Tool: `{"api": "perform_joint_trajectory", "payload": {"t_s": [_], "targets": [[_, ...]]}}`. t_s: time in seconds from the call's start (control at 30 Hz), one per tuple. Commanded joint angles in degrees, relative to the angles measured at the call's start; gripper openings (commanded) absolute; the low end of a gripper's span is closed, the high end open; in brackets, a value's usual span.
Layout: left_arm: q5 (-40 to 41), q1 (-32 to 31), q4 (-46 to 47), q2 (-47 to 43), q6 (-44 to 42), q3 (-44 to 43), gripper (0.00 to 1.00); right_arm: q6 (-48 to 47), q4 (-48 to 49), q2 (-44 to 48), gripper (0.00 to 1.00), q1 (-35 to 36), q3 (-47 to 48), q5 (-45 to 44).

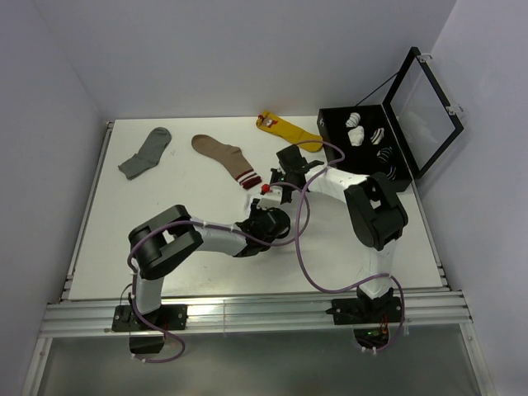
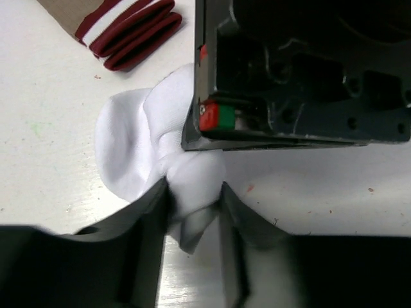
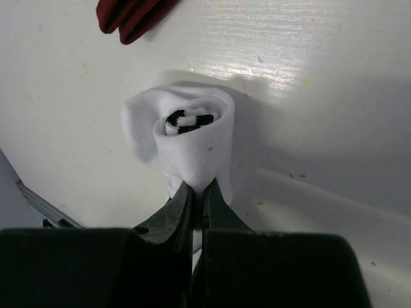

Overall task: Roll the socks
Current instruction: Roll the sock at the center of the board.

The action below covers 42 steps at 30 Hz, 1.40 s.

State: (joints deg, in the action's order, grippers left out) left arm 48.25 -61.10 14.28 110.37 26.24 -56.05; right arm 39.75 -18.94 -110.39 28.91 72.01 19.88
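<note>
- The desk carries everything. Both arms reach in to meet near its middle, just in front of the brown sock.
- The black box stands open at the far right corner. It holds several rolled bundles, so this pair looks like one of the last to do.
- The grey sock and yellow sock lie flat along the far edge. They are well apart from the work, and neither belongs to this pair.
- The socks sit on the desk between your two tools, beside the brown sock's striped cuff. They are already wound into a short upright tube. The dark-striped one is coiled inside, with the plain white one wrapped around it.
- The rolling itself looks mostly done. What seems left is turning the outer cuff over to lock the bundle, which is not yet snug.
- Your right tool has its fingers pressed together on a thin fold of the white wall.
- Your left tool pinches the thicker loose tail of fabric from the opposite side, with both fingers touching cloth.
</note>
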Motion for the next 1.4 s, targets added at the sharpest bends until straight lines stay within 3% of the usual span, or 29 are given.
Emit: {"api": "perform_joint_trajectory", "payload": {"t_s": [0.0,0.2,0.33,0.37,0.47,0.63,0.83,1.37], "targets": [[-0.9,1.0,-1.7,0.6,3.4,-1.2,0.34,0.1,-1.5,0.6,0.00,0.5,1.4,0.5],[-7.0,3.1,-0.1,-2.3,6.9,2.5,0.02,1.0,1.2,1.5,0.00,0.5,0.0,3.0],[-18.2,7.5,5.6,-6.2,11.5,8.9,0.01,1.6,3.9,3.6,0.17,0.3,-1.8,4.1],[-20.5,8.6,7.0,-7.8,12.2,10.2,0.00,2.0,4.8,3.9,0.28,0.1,-2.1,4.2],[-29.4,13.3,10.4,-9.6,15.6,13.9,0.00,2.5,6.3,5.0,0.46,-0.3,-3.4,4.9],[-43.5,20.2,14.6,-9.9,18.8,16.8,0.00,4.2,12.3,7.9,0.63,-0.7,-6.7,6.5],[-52.0,24.9,14.2,-7.5,20.1,14.2,0.00,7.4,26.5,10.2,0.64,-1.9,-14.5,6.2],[-52.8,25.8,6.6,-5.9,16.4,7.5,0.00,11.7,50.2,2.9,0.70,-3.1,-20.1,2.9]]}}
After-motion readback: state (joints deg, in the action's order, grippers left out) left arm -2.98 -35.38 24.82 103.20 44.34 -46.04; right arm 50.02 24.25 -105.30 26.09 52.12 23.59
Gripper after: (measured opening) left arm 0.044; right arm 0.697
